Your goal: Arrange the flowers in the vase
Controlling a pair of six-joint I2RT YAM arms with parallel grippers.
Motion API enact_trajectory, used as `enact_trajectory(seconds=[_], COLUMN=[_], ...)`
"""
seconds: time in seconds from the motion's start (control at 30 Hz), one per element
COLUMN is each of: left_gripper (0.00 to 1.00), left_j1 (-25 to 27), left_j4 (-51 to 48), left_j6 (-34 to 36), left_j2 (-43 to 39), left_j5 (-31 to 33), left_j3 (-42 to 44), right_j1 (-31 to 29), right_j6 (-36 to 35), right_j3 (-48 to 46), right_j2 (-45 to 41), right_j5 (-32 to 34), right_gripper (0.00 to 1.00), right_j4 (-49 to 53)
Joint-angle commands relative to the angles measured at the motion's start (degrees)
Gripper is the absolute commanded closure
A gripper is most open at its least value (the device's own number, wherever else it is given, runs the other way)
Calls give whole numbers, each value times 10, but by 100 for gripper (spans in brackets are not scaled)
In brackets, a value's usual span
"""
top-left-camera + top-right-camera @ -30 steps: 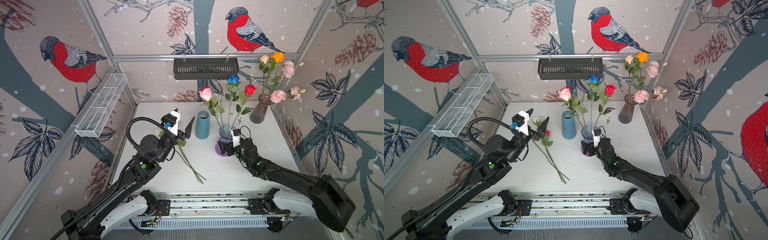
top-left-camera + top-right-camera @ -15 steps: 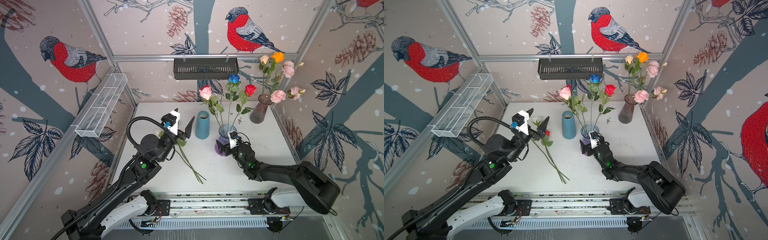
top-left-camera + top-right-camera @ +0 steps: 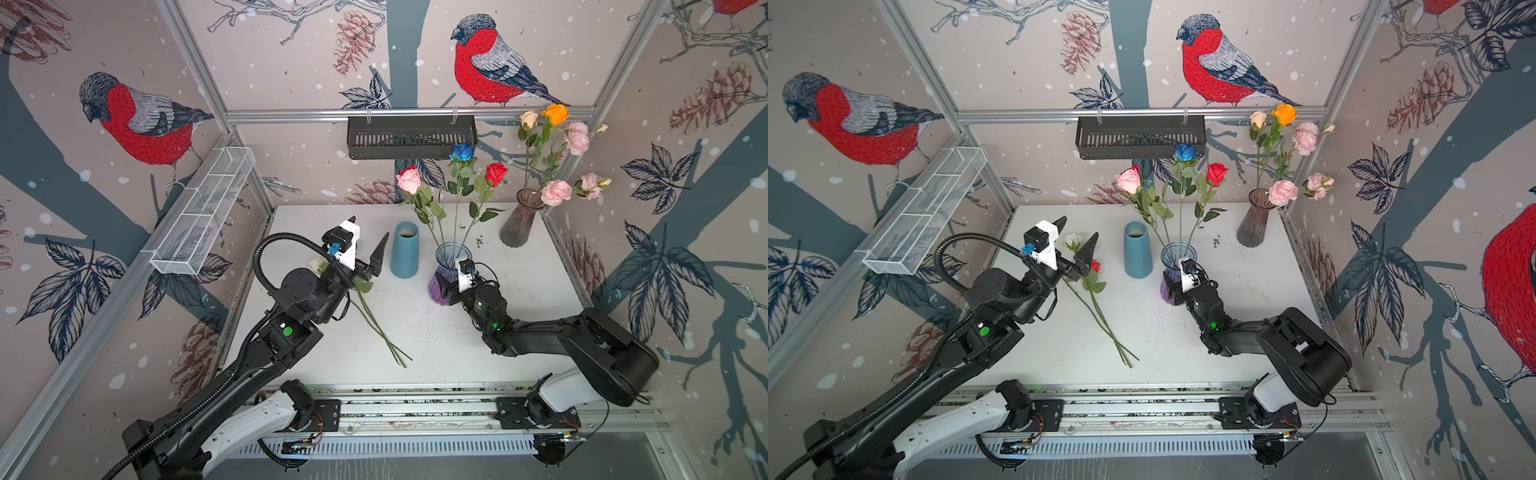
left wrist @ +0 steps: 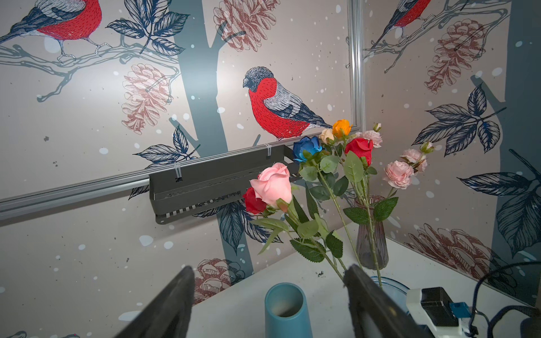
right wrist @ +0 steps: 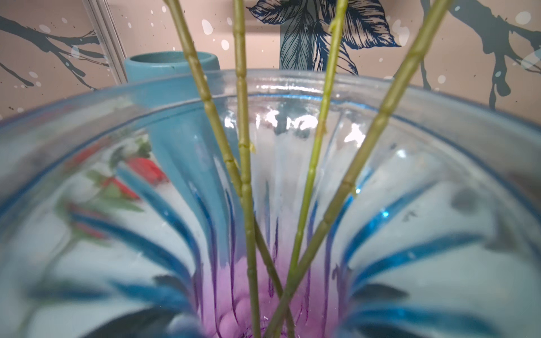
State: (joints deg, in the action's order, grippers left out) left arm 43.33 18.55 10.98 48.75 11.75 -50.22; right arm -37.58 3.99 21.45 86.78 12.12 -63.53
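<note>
Right wrist view is filled by the blue-and-purple glass vase (image 5: 409,152), so close that its ribbed wall is blurred; four green stems (image 5: 245,175) stand inside it and cross near the purple bottom. In both top views the right pincer (image 3: 443,288) is held well above the bench against that vase, on the side facing its own arm. Its jaws are dark and crowded against the glass, and it is gripping the vase. Above the vase's rim rise a pink rose (image 3: 409,181), a blue rose (image 3: 462,152) and a red rose (image 3: 496,173); the left wrist view shows a second red rose (image 4: 253,202) tucked just behind the pink one.

The left pincer (image 3: 369,232) is lifted off the bench (image 3: 457,349), spread wide and holding nothing, its tips pointing toward the back wall (image 3: 316,166). Beneath that arm two loose flowers (image 3: 1093,286) lie flat on the bench: a white rose (image 3: 1072,240) and a small red rose (image 3: 1095,266) side by side, their long stalks (image 3: 382,332) running toward the front edge and meeting near the cut ends. A teal vase (image 3: 405,255) stands upright between the left pincer and the glass vase. In the far right corner a smoky glass vase (image 3: 517,224) holds a cream rose (image 3: 528,119), an orange rose (image 3: 555,113) and ruffled pink sprays (image 3: 556,192), well apart from both pincers.
</note>
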Motion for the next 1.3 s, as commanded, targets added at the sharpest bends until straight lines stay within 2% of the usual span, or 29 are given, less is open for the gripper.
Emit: enact_trajectory(seconds=[0.0, 0.33, 0.77, 1.13, 1.2, 1.27], left_gripper=[20, 20, 20, 20, 20, 20], left_j1=[-1, -4, -17, -33, -36, -38], left_j4=[17, 17, 18, 18, 19, 19], left_j6=[6, 6, 0, -8, -10, -12], left_j2=[-2, -2, 2, 6, 8, 8], left_j5=[-6, -8, -16, -25, -28, -29], left_j3=[-5, -5, -6, -6, -6, -6], right_j1=[10, 55, 122, 143, 144, 145], right_j6=[-17, -30, -34, -40, -40, -41], right_j3=[8, 66, 177, 227, 226, 224], right_j2=[20, 96, 170, 204, 203, 200], right_j5=[13, 13, -25, -50, -49, -48], right_gripper=[37, 38, 39, 39, 38, 31], right_j4=[-16, -30, 25, 48, 49, 48])
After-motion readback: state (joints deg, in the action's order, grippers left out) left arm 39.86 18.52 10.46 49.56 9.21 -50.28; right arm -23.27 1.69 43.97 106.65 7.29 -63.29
